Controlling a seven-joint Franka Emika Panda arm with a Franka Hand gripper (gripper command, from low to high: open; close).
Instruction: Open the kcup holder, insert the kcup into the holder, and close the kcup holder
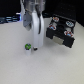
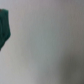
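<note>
Nothing here can be read. The kcup holder (image 1: 61,30) shows pale patches on top, but they are too blurred to make out letters. The wrist view shows only blur and a dark green piece at its left edge.

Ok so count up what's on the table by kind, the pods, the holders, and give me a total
kcup: 1
kcup holder: 1
Total: 2
The robot's gripper beside the pod is not counted.
</note>
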